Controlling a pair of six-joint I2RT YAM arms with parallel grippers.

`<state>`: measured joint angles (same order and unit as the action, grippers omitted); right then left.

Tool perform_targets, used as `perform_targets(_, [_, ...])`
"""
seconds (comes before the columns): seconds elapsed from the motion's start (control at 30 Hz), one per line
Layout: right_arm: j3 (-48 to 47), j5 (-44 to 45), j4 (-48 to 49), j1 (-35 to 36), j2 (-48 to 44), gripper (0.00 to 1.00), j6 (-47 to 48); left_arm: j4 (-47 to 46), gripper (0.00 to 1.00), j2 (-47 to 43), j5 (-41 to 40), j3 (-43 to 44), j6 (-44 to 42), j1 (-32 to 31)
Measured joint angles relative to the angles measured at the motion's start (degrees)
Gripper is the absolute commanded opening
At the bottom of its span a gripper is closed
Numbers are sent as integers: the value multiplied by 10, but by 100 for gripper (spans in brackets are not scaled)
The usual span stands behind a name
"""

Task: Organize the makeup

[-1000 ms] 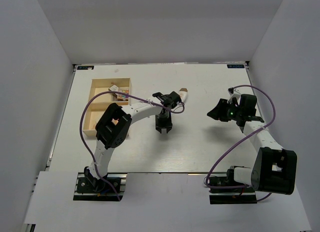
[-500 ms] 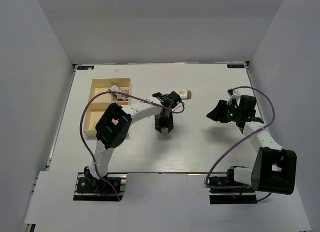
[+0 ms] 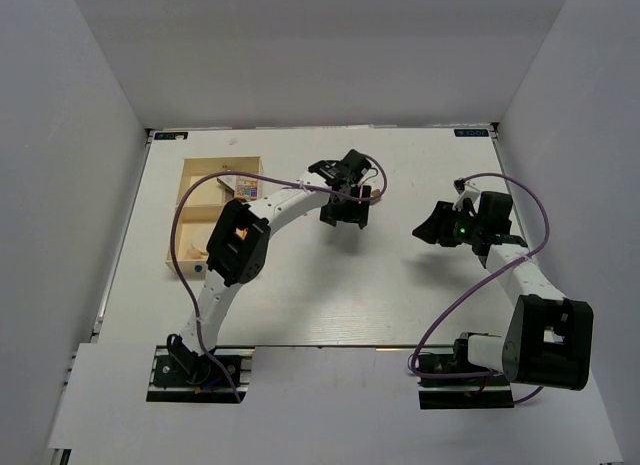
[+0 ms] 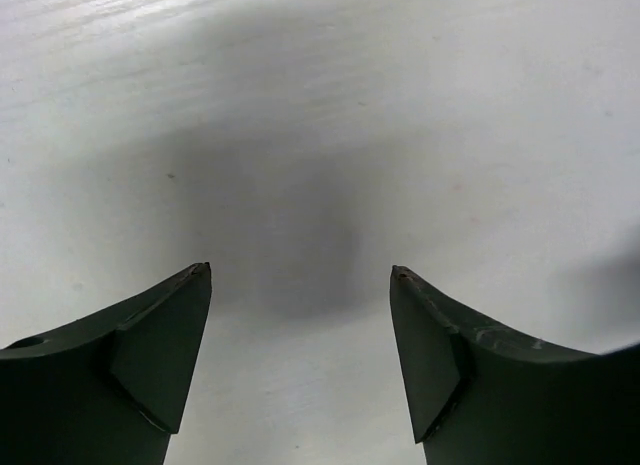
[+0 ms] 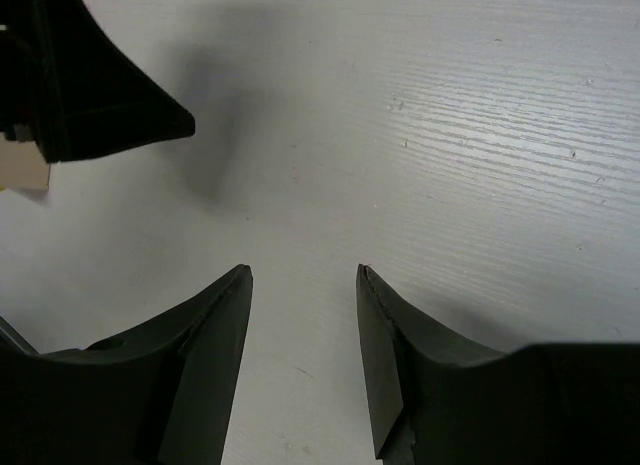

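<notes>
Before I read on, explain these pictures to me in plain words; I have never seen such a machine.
These are two robot arms bolted to the near edge of a white table. The wide picture looks down from above: the left arm reaches toward the middle, the right arm bends on its own side. The other two pictures come from cameras on the wrists, each looking past its own two dark fingers. The left pincer and the right pincer are both open and hold nothing, with only bare table between their fingers. At the left sits a wooden tray with a colourful palette in it.
</notes>
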<state>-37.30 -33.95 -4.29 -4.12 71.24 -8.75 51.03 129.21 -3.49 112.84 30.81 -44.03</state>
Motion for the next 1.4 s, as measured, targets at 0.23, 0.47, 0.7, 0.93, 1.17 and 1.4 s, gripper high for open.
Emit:
perform_targets(0.23, [0,1,-2,0,1,52,13,-29,91,27,75,-5,31,53])
perform_targets(0.47, [0,1,-2,0,12,52,15,-108,98,31,147,-4,111,65])
perform_targets(0.7, [0,1,-2,0,13,53,14,-147,98,72,151,28,147,61])
perform_targets(0.93, [0,1,0,0,17,53,15,-161,98,89,101,45,163,60])
perform_targets(1.17, [-70,-3,-1,9,108,75,49,-183,98,75,71,23,166,61])
perform_targets(1.4, [-256,31,-18,54,268,89,93,-184,98,-135,5,-168,145,61])
